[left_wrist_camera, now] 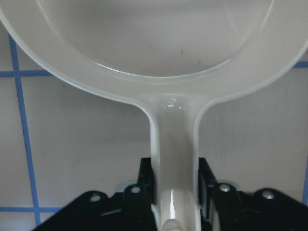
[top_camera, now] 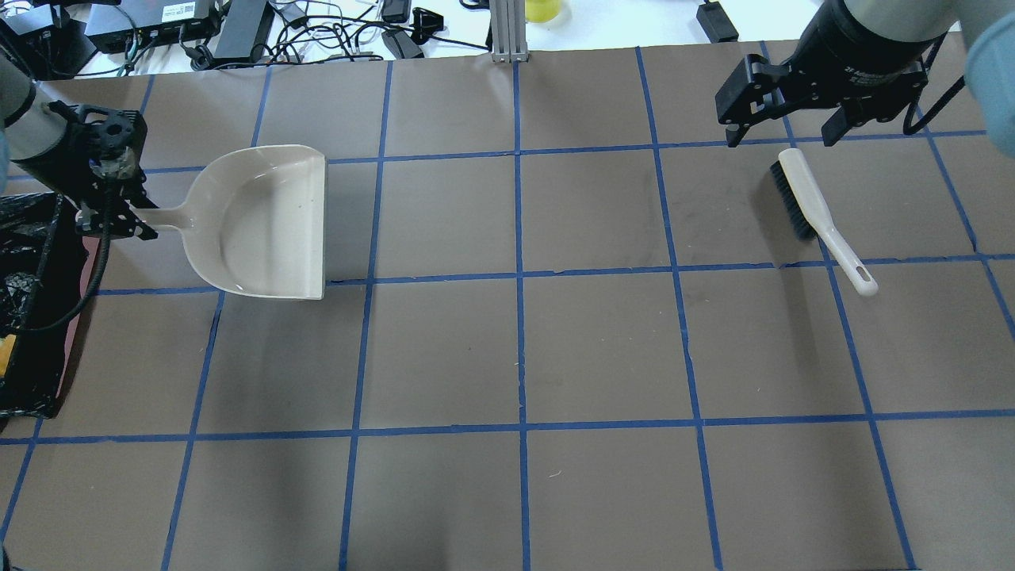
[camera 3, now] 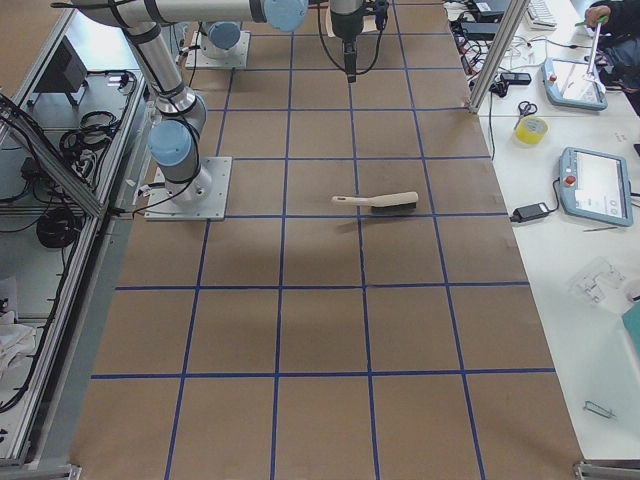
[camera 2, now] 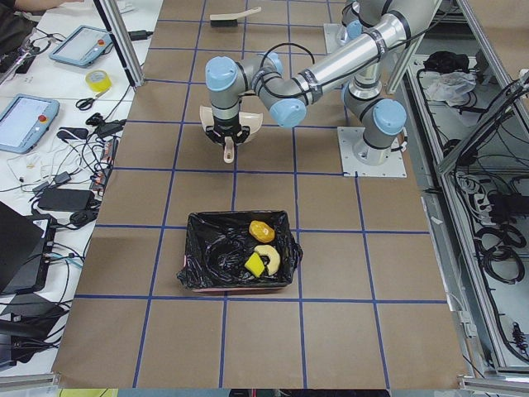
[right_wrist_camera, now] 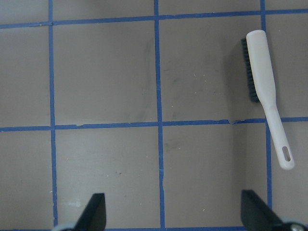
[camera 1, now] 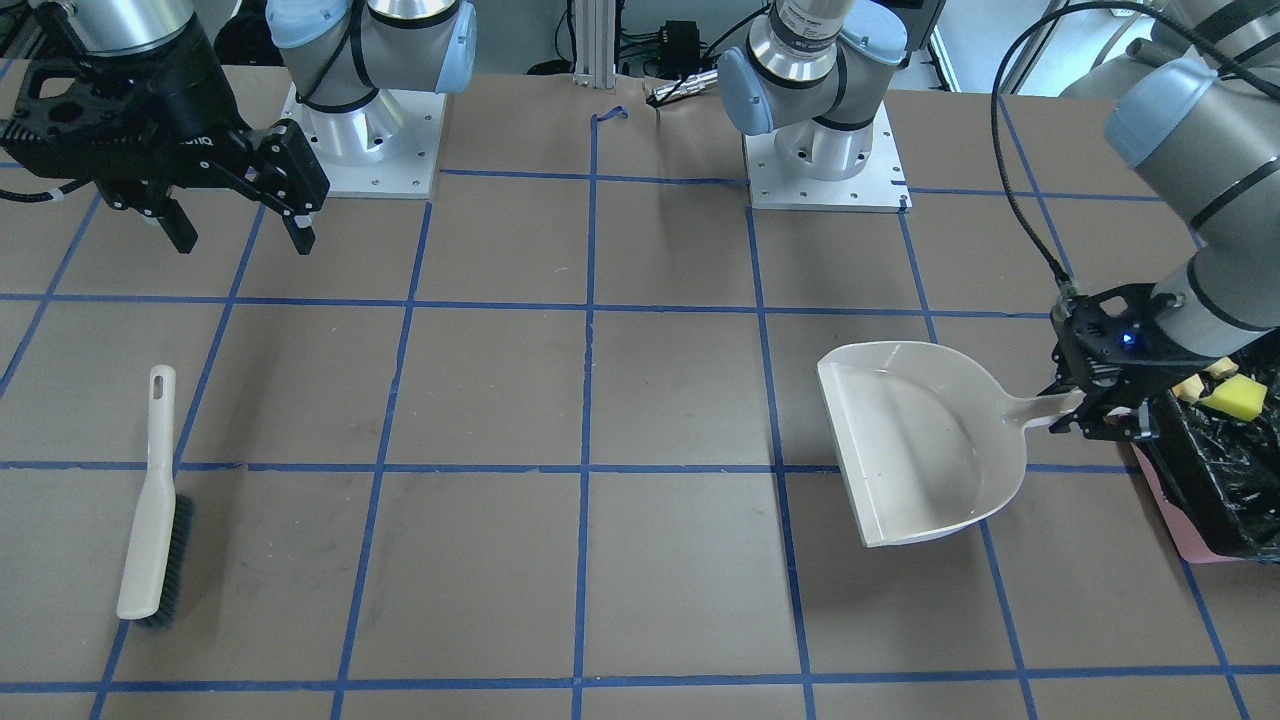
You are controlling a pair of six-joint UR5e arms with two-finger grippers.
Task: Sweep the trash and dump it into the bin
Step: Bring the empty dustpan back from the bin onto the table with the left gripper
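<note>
The beige dustpan (camera 1: 920,440) (top_camera: 270,222) is empty and is held well above the table. My left gripper (camera 1: 1090,415) (top_camera: 119,218) (left_wrist_camera: 175,187) is shut on its handle. The bin (camera 2: 202,265) (camera 1: 1215,490) (top_camera: 32,317), pink with a black bag, stands just beside that gripper. In it lie the yellow-orange lump (camera 2: 261,230), the cream crescent (camera 2: 269,253) and the sponge piece (camera 2: 254,265) (camera 1: 1235,395). My right gripper (camera 1: 240,235) (top_camera: 781,135) (right_wrist_camera: 175,211) is open and empty, raised above the table near the brush.
A beige hand brush (camera 1: 150,500) (top_camera: 817,214) (right_wrist_camera: 264,86) (camera 3: 380,203) with dark bristles lies on the table on my right side. The brown table has a blue tape grid. Cables and devices lie beyond the far edge (top_camera: 238,32).
</note>
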